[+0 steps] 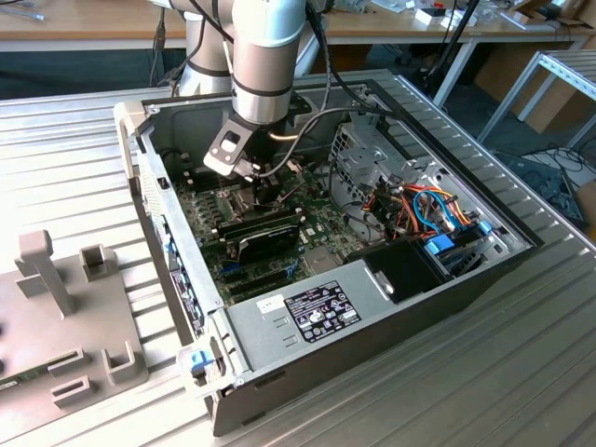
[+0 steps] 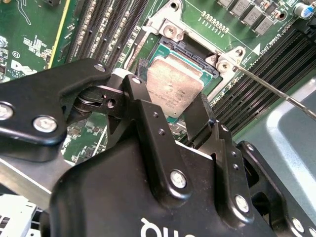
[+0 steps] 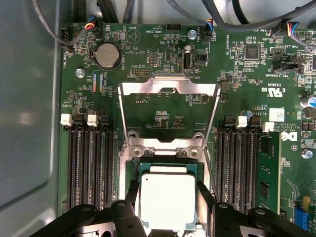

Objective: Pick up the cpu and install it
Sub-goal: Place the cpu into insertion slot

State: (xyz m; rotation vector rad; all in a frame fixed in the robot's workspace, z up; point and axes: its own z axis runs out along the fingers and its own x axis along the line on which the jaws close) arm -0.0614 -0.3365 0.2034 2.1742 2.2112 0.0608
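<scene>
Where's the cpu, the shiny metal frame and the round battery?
cpu (image 3: 168, 200): first wrist view, middle of its silver top.
metal frame (image 3: 148, 87): first wrist view, on its long crossbar.
round battery (image 3: 105, 55): first wrist view, middle of its face.

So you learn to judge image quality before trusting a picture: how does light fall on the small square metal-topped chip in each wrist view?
First wrist view: the small flat square silver-grey cpu is washed nearly white by glare, its surface detail lost. Second wrist view: the cpu looks dull, mottled grey-brown, without glare.
</scene>
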